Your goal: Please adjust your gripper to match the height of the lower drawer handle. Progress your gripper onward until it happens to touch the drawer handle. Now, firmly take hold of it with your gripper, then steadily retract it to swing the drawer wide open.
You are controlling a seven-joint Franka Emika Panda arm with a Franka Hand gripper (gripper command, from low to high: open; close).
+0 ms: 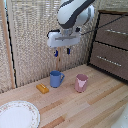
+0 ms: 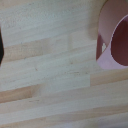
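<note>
Hanging above the wooden table (image 1: 95, 100), the gripper (image 1: 62, 51) points straight down with its 2 dark fingers fully parted and nothing between them. The lower drawer handle (image 1: 108, 61) sits well off toward the exterior view's right and a little lower than the claw, on the drawer (image 1: 107, 60) at the bottom of the chest. Beneath the claw stand a blue mug (image 1: 56, 79) and a pink cup (image 1: 81, 82) (image 2: 114, 35). The wrist view shows bare planks beside that pink cup.
</note>
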